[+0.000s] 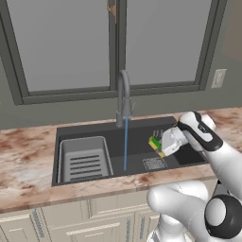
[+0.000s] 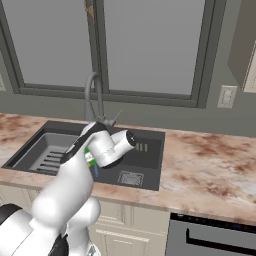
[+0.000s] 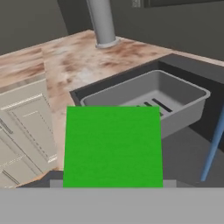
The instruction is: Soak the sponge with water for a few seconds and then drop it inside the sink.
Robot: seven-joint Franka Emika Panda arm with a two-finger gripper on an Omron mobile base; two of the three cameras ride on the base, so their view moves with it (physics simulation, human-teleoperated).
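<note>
Green sponge (image 1: 155,143) clamped in my gripper (image 1: 159,144) over the sink (image 1: 142,163); water (image 1: 125,144) stream runs just beyond my fingertips.

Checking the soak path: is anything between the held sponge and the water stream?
Nothing. In the left base view, just bare sink floor separates the sponge, shut in the gripper, from the water.

Reaches out over the sink (image 1: 71,131) with the white arm bent. Points the gripper (image 1: 158,146) sideways, away from the right edge. Squeezes tight on the sponge (image 1: 155,143).
</note>
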